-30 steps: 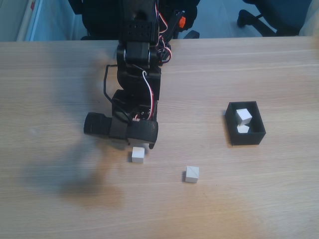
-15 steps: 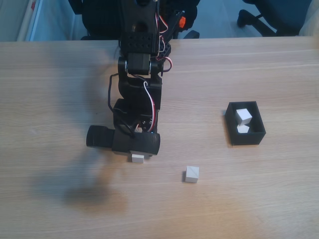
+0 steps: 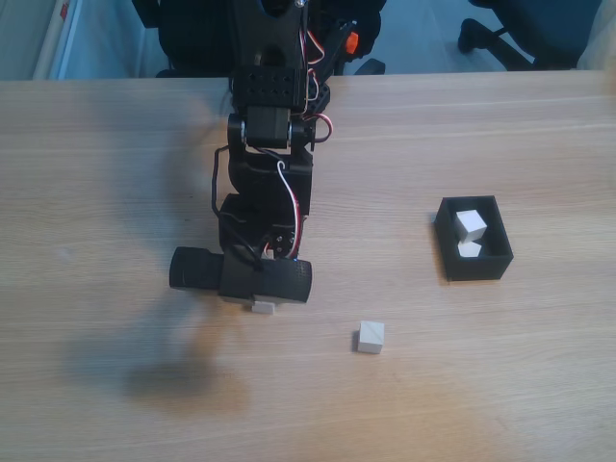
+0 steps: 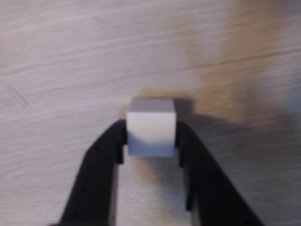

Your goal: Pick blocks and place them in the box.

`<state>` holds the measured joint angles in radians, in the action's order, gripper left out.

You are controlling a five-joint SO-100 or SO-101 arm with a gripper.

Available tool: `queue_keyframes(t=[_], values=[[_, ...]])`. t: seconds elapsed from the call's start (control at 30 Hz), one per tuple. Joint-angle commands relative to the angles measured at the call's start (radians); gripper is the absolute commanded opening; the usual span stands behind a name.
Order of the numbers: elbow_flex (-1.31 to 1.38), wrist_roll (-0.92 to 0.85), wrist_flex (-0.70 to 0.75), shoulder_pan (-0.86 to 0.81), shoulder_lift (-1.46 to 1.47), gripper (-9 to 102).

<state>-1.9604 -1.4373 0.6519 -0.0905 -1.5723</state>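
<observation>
I'm looking at a pale wood-grain worktop [image 3: 500, 135], evenly lit, with a soft shadow left of the claw [image 3: 262, 306]. Beyond the claw, past the far edge, I see bluish floor [image 3: 414, 38] and a dark office chair base [image 3: 525, 29].

A pale wood-grain tabletop [image 3: 115, 192] carries a small matte black open-topped box [image 3: 474, 266] at the right of the fixed view (two white cubes inside), one white cube [image 3: 371, 337] lying alone, and another white cube [image 4: 151, 133] resting on the wood.
</observation>
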Motion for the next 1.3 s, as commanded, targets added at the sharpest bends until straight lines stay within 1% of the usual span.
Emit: queue_keyframes(t=[0.0,0.13,0.4,0.53,0.67,0.87,1.13,1.27], values=[[0.021,-0.005,0.018,0.037,-0.103,0],[-0.051,0.012,0.020,0.140,-0.256,0],[-0.193,0.066,0.021,0.474,-0.561,0],[-0.199,0.087,0.028,0.634,-0.620,0],[-0.183,0.067,-0.005,0.738,-0.601,0],[-0.107,0.061,-0.028,0.798,-0.500,0],[-0.012,0.057,-0.052,0.788,-0.357,0],[0.038,0.064,-0.052,0.785,-0.305,2]])
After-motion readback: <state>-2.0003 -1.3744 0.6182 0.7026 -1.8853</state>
